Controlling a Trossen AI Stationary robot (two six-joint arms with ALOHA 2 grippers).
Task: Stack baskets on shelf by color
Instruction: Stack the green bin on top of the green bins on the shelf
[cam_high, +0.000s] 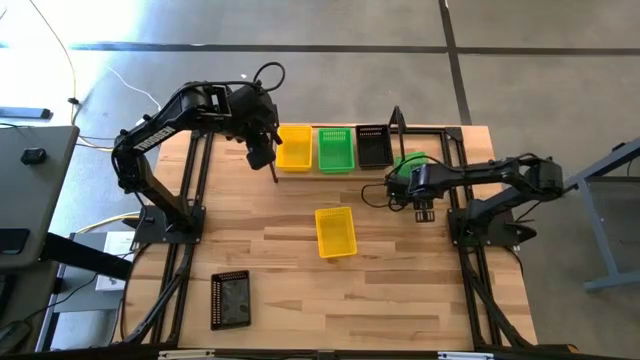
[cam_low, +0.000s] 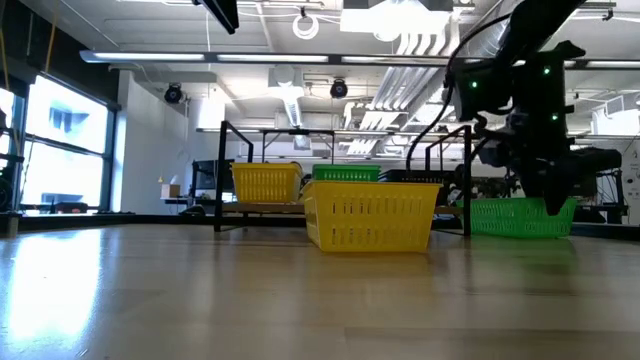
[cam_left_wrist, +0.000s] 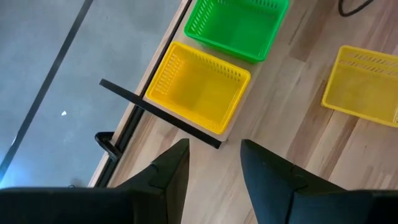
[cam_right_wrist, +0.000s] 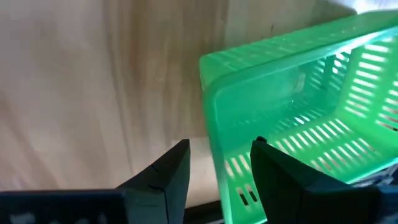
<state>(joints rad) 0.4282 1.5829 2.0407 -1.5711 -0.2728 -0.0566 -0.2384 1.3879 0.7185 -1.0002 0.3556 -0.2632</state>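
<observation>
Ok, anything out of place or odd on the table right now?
Two baskets are off the shelf: a yellow basket sits alone mid-table, slightly askew, and a green basket lies on the tabletop by the shelf's right end, near the open right gripper. A black tray lies apart near the front left.

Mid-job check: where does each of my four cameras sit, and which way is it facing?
High: overhead, straight down on table, both arms, shelf.
Low: table height, level across; yellow basket nearest, right arm above.
Left wrist: behind open left gripper, facing shelf's yellow basket.
Right wrist: behind open right gripper at green basket.
Shared: high and low both show the loose yellow basket.
</observation>
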